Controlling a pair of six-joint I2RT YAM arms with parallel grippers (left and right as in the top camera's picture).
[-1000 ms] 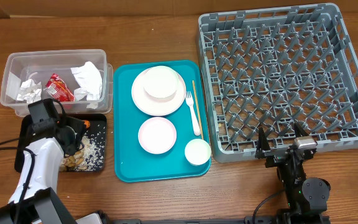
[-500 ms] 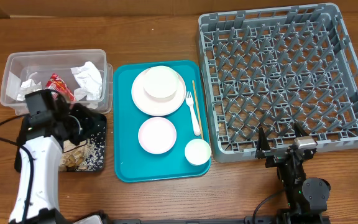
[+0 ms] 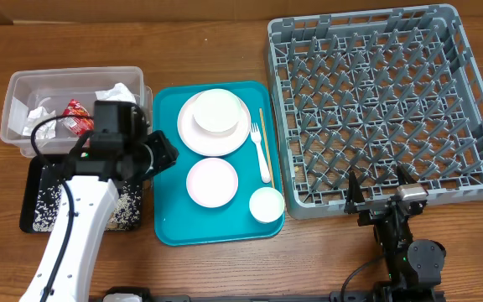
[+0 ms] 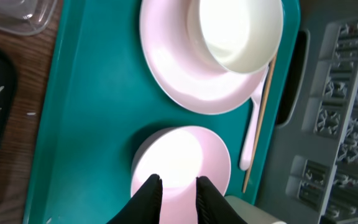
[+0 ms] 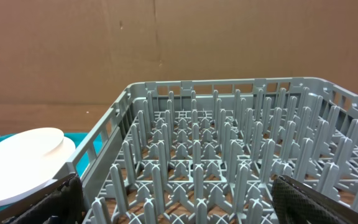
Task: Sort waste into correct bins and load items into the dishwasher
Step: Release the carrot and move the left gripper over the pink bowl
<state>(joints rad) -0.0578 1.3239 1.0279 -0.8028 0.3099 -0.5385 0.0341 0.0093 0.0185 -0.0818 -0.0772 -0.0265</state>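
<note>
Overhead, the rack [image 3: 376,101] sits right of the teal tray [image 3: 168,168], which carries the plate [image 3: 193,134], bowls [image 3: 216,111], cup [image 3: 267,204], fork [image 3: 261,151] and stick [image 3: 262,117]. Left of it, the tub [image 3: 23,92] holds napkins [image 3: 36,117] and a wrapper [image 3: 75,116], and the black tray [image 3: 36,201] holds crumbs [image 3: 124,205]. The left gripper [image 4: 178,190] hangs over the nearer bowl [image 3: 212,182] (jaws narrowly parted, grasping nothing); the right gripper [image 3: 380,197], released wide, sits by the rack's near edge.

The teal tray [image 3: 168,205] holds one plate [image 3: 194,138], two bowls [image 3: 211,182], one cup [image 3: 267,204], one fork [image 3: 262,156] and one stick [image 3: 262,126]. Left of it are one tub [image 3: 57,84] and one black tray [image 3: 33,186]; right, one rack [image 3: 367,92].
</note>
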